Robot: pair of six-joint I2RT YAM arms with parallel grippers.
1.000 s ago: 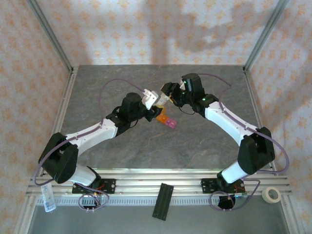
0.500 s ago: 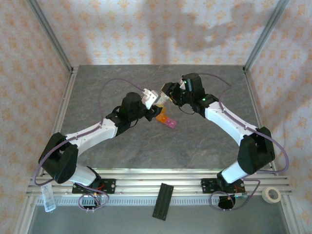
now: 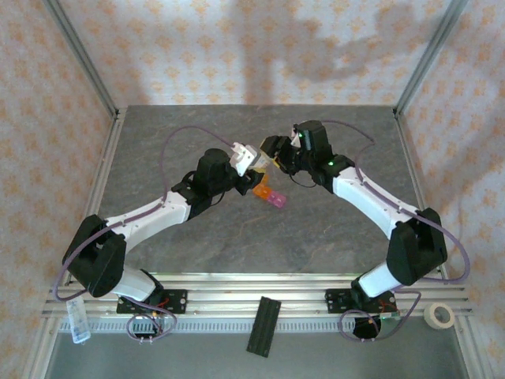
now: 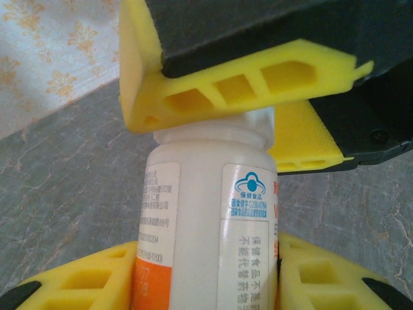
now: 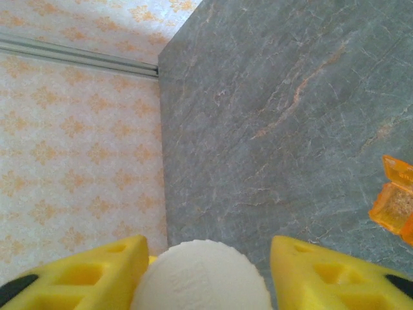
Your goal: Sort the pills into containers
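Note:
A white pill bottle (image 4: 206,219) with an orange-banded label stands between the yellow fingers (image 4: 84,284) of my left gripper (image 4: 206,278), which is shut on its body. My right gripper (image 5: 210,271) sits over the bottle's top, its jaws part open around the white cap (image 5: 200,278). From above, both grippers (image 3: 251,162) (image 3: 272,154) meet over the middle of the table. The containers, a joined orange (image 3: 257,189) and pink (image 3: 276,200) strip, lie on the table just below them. The orange one (image 5: 393,203) has its lid up. No pills can be seen.
The grey stone-look table (image 3: 316,229) is bounded by patterned walls and metal posts. On the front rail lie a black strip (image 3: 263,325), a tape roll (image 3: 439,316) at the right and a clear packet (image 3: 79,320) at the left.
The right gripper has edged slightly left and turned a little at the cap. The left arm, bottle and containers have stayed put.

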